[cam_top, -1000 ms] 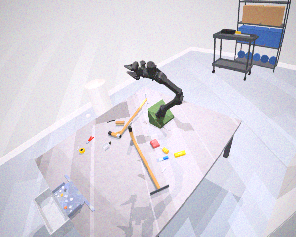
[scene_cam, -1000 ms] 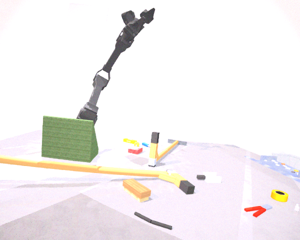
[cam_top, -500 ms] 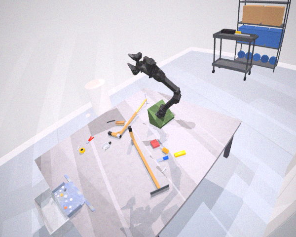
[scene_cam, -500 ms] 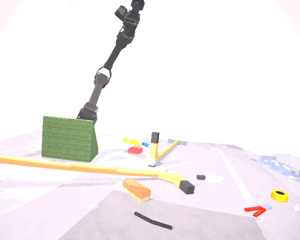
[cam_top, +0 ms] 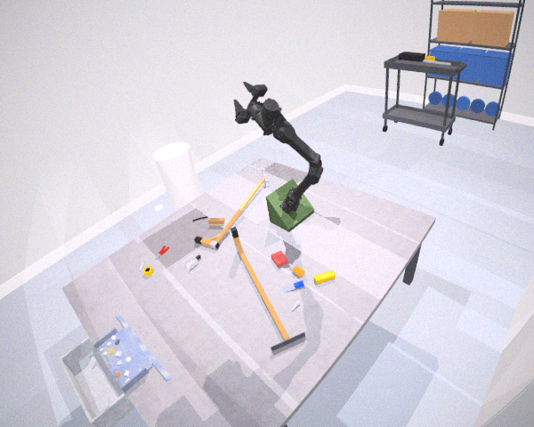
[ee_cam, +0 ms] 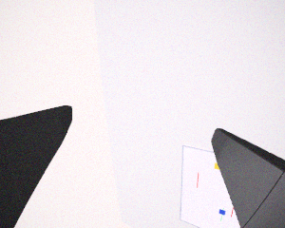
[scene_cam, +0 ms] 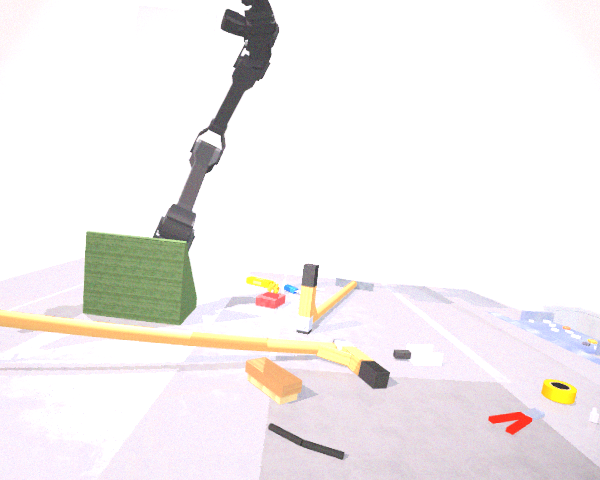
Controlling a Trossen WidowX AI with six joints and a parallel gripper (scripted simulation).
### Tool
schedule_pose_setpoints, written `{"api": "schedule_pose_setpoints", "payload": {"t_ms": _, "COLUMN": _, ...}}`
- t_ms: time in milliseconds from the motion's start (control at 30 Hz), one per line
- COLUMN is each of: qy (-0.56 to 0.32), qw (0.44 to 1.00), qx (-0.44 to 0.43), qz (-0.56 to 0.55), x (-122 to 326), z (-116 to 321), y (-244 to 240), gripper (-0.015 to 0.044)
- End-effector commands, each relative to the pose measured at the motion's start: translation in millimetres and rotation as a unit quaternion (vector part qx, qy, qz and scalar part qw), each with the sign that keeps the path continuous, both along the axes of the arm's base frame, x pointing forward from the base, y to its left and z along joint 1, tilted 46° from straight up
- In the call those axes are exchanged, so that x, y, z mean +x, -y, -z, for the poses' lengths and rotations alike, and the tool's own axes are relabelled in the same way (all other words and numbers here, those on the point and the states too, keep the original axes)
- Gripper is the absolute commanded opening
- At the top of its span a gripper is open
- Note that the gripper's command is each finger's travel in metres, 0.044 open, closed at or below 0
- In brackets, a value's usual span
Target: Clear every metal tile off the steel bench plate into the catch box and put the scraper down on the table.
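Well, catch box [cam_top: 77, 390] [scene_cam: 579, 317]: at the far left, against the bench plate's end.
Bench plate [cam_top: 141, 356] [scene_cam: 527, 322]: just right of the box, with scattered tiles [cam_top: 118, 374] [scene_cam: 566, 328] on it.
Claw [cam_top: 240, 92] [ee_cam: 145, 124]: high above the bench [cam_top: 203, 317] [scene_cam: 212, 423], wide open, holding nothing.
Scraper [cam_top: 261, 288] [scene_cam: 336, 299]: lying on the bench, right of the plate and apart from it.
Scraper's long axis: slanting in the top view from the black grip end [cam_top: 234, 232] [scene_cam: 310, 275], upper left, to the blade [cam_top: 287, 342] [scene_cam: 354, 284], lower right.
Blade's line: crosswise to the handle.
Grip end: raised upright in the exterior view.
Green block [cam_top: 276, 213] [scene_cam: 132, 279]: right of the scraper's grip end, under the arm.
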State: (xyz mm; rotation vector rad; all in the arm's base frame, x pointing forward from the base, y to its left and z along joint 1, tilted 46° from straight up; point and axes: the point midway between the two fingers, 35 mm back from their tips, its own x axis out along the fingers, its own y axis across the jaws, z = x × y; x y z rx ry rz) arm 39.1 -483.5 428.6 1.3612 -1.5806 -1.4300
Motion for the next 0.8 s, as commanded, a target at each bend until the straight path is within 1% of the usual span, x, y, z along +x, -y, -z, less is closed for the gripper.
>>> {"api": "schedule_pose_setpoints", "payload": {"t_ms": 0, "qy": 0.040, "qw": 0.997, "qx": -0.034, "qz": 0.060, "x": -16.4, "z": -7.3, "y": 4.1, "gripper": 0.0440}}
{"api": "schedule_pose_setpoints", "payload": {"t_ms": 367, "qy": 0.131, "qw": 0.965, "qx": -0.128, "qz": 0.187, "x": -52.1, "z": -23.0, "y": 3.8, "gripper": 0.0440}}
{"api": "schedule_pose_setpoints", "payload": {"t_ms": 767, "qy": 0.220, "qw": 0.892, "qx": -0.248, "qz": 0.307, "x": -86.4, "z": -36.0, "y": -5.9, "gripper": 0.0440}}
